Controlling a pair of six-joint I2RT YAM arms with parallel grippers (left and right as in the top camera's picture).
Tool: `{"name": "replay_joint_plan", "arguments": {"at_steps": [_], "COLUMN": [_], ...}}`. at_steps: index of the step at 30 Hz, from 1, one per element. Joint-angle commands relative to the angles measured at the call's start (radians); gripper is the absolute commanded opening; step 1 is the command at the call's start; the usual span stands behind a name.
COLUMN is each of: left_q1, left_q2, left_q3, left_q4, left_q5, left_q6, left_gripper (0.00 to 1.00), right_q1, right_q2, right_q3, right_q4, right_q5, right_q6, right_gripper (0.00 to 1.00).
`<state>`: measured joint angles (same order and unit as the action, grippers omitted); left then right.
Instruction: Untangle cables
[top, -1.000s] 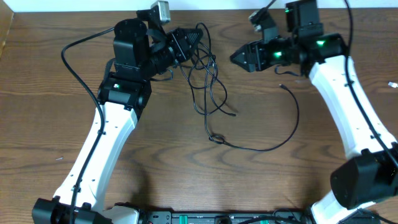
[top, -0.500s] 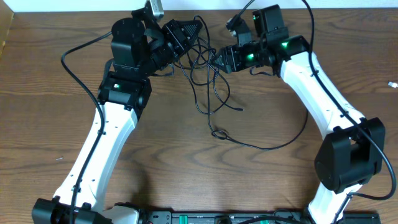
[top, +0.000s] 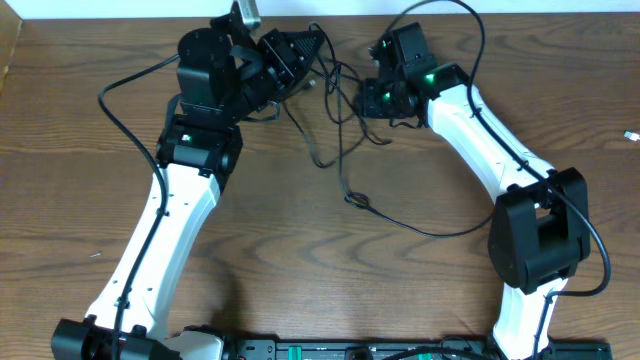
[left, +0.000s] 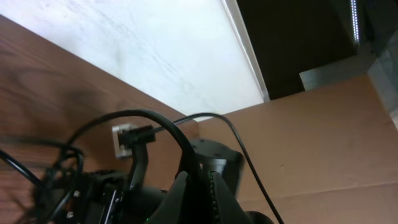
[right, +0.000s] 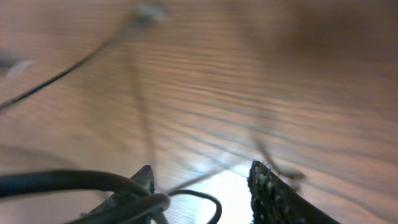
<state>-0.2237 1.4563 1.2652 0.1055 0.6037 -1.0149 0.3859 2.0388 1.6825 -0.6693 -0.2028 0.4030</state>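
Matt wood-grain table, smooth blk cable

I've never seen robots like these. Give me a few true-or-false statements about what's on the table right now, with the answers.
1. The black cable bunches in a tangle between the left gripper and the right gripper. True.
2. The right gripper is clamped shut. False: its fingers stand apart.
3. A small knot sits in the cable, nearer the table's middle. True.
4. The table is white. False: it is brown wood-grain.
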Motion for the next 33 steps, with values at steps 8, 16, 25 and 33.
{"name": "replay_joint_plan", "arguments": {"at_steps": [8, 16, 25, 33], "left_q1": [0.170, 0.306, 0.371, 0.362], "left_q2": [-0.020, -0.020, -0.020, -0.007], "left_q3": [0.009, 0.009, 0.009, 0.008], "left_q4": [-0.105, -0.299, -0.525, -0.671], "left_q5": [0.014, 0.004, -0.096, -0.122], "left_q6": [0.113, 0.265, 0.464, 0.593], "left_gripper": [0.08, 0.07, 0.07, 0.07], "right_q1": [-0.225, -0.370, -0.466, -0.551], "right_q2": [0.009, 0.009, 0.009, 0.009], "right_q3": [0.005, 0.005, 0.005, 0.005], "right_q4": [-0.132, -0.232, -0.291, -0.334], "right_q5": [0.249, 0.249, 0.291, 0.286], "right_q6": [-0.020, -0.058, -0.068, -0.068], "right_gripper": [0.37, 0.35, 0.35, 0.29]}}
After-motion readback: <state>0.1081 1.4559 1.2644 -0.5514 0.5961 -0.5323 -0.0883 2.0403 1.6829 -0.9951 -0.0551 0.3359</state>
